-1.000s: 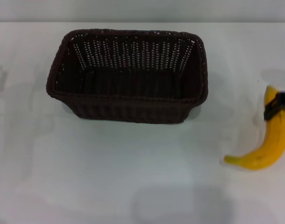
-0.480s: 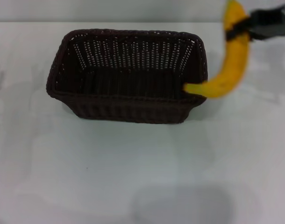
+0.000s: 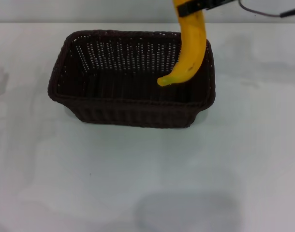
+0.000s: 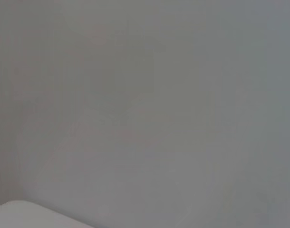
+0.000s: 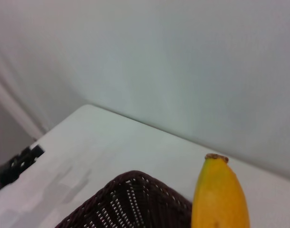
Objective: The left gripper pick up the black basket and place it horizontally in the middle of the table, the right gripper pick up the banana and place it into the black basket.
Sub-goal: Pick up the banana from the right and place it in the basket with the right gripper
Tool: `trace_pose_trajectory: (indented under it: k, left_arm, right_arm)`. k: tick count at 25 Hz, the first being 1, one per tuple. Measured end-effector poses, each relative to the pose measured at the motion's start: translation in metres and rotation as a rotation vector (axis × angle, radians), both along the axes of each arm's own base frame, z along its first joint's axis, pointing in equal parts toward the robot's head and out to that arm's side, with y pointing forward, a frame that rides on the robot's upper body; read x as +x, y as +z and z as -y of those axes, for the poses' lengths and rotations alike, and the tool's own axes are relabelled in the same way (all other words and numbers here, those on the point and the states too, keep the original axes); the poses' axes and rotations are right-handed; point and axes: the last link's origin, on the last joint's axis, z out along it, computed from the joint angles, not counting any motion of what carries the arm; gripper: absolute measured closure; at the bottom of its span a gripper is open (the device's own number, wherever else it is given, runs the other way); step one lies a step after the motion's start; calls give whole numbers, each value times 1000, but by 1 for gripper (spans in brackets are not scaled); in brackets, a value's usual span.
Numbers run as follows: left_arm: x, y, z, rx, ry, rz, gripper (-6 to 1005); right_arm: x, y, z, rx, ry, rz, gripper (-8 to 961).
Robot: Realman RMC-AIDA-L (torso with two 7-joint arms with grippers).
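Head view: right gripper (image 3: pixel 192 8) clamped on banana (image 3: pixel 188 50), hanging over black basket (image 3: pixel 133 104) on table (image 3: pixel 138 174).

The black wicker basket (image 3: pixel 132 77) sits open side up on the white surface (image 3: pixel 147 174), its long side running across the view. The right hand (image 3: pixel 193 7), at the top edge, is clamped on the upper end of the banana (image 3: pixel 188 50), which hangs down over the basket's right part, its lower tip above the interior.
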Motion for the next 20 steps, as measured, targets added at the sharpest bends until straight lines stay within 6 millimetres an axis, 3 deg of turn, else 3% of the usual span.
trace_pose_trajectory:
  k: [6,12,20]
  left_arm:
    - [1,0,-1,-2,-4,-1,250]
    - [5,-5,-4,-13,-10,10,249]
    - [4,-6,-3,-14,-5,18,249]
  right_arm:
    - [-22,-30,-10,56,339,231,369]
    - [-19,-55,-12,54,458,341,350]
    - [-22,-80,1,-22,556,392,326]
